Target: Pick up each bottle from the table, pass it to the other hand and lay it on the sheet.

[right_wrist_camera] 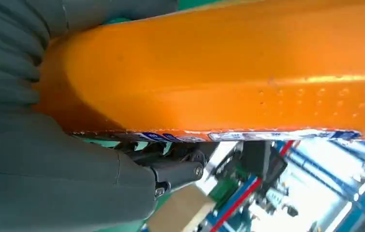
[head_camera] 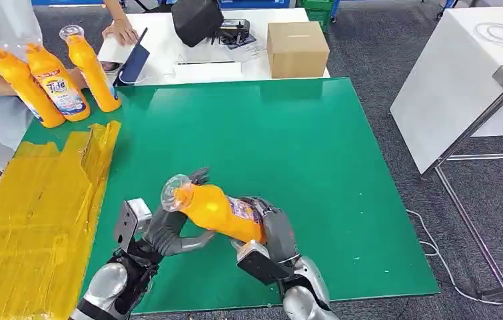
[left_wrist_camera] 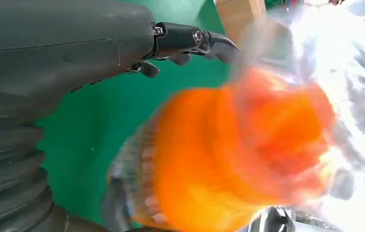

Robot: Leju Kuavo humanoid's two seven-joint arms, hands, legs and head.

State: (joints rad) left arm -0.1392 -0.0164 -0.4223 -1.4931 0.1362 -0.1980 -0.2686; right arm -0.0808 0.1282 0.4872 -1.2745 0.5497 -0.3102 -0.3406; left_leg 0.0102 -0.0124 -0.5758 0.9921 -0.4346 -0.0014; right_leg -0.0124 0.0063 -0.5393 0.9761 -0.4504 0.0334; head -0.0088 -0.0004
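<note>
— Where do we stand with the bottle (head_camera: pixel 218 213)?

— Mid-handover above the green surface (head_camera: pixel 302 153); our right hand (head_camera: pixel 272 233) grips its labelled base end, fingers wrapped around the body; our left hand (head_camera: pixel 168 230) cups the neck end from beneath, fingers spread open, not yet clamped.

— And its long axis?

— Running from the right fingers across to the left fingers, clear cap outermost; the yellow sheet (head_camera: pixel 35 207) lies beyond the left fingers, so the left hand is nearer.
</note>
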